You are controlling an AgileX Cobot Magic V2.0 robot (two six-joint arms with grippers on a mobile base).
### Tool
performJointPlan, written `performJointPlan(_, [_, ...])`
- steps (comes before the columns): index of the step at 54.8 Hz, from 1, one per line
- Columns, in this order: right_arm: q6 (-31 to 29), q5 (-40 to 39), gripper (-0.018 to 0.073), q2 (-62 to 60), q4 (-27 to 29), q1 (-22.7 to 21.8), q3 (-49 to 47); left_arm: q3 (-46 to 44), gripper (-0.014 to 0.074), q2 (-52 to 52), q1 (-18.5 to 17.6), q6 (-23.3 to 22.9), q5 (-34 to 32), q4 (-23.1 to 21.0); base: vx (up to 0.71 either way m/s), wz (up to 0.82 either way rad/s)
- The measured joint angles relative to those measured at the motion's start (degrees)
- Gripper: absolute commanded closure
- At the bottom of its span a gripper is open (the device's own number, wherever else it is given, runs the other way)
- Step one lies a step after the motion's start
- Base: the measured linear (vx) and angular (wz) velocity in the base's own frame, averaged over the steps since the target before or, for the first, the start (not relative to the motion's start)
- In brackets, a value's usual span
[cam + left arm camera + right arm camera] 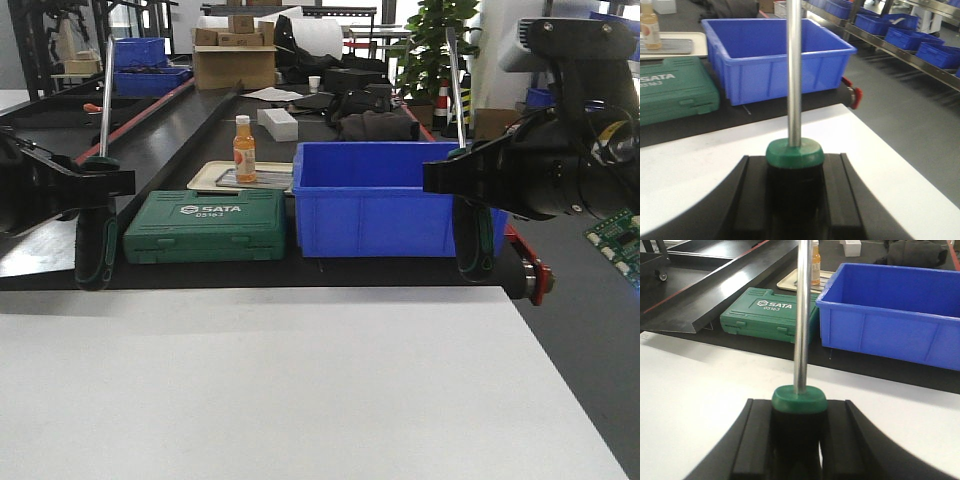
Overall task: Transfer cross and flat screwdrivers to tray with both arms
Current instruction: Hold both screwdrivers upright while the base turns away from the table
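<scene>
Front camera looks level across the table (300, 380); wrist cameras sit low, close — all share the blue bin (400, 200).

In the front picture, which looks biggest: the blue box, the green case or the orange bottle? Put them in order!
1. Blue box
2. Green case, somewhat smaller
3. Orange bottle, by far the smallest; it stands farther back, which shrinks it a little more.
</scene>
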Motion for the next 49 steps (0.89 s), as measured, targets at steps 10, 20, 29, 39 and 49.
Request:
performJointPlan(10, [0.0,0.0,0.0567,0.0,0.0,0.0,0.0,0.0,0.0593,0.0,0.0,0.0,0.0,0.0,-0.33,-0.25])
performJointPlan(20, [0.0,0.0,0.0567,0.0,0.0,0.0,0.0,0.0,0.0593,0.0,0.0,0.0,-0.1,0.0,-0.32,-0.28])
performJointPlan(29, [0.0,0.0,0.0567,0.0,0.0,0.0,0.0,0.0,0.0593,0.0,0.0,0.0,-0.1,0.0,-0.30,-0.38])
performJointPlan(39, [0.0,0.0,0.0567,0.0,0.0,0.0,0.0,0.0,0.0593,0.0,0.0,0.0,-0.1,0.0,-0.25,-0.52])
performJointPlan(49, [0.0,0.0,0.0567,0.0,0.0,0.0,0.0,0.0,0.0593,0.0,0.0,0.0,-0.1,0.0,-0.19,-0.64])
